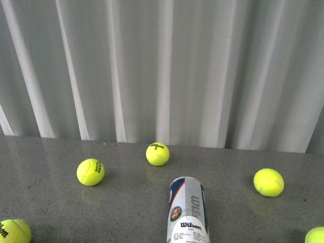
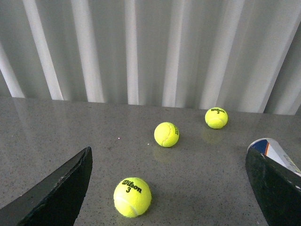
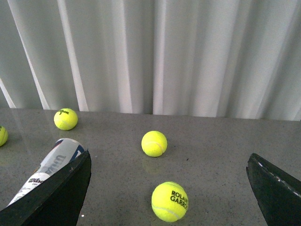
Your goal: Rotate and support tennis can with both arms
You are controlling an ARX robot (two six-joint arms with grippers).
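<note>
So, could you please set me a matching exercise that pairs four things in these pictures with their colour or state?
Things:
1. tennis can
2. Roland Garros ball
3. curtain
4. table

Colour or state:
A. dark grey, speckled
B. lying on its side
C. yellow-green
D. pale, hanging in folds

Pairs: 1-B, 2-C, 3-D, 4-A.

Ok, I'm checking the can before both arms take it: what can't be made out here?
Tennis can: near end cut off by the front view's lower edge; fingers of the left gripper and right gripper cover part in their wrist views.
Its contents: hidden by the label.
Arms: outside the front view.
Left corner ball and right corner ball: cropped by front view edges.
</note>
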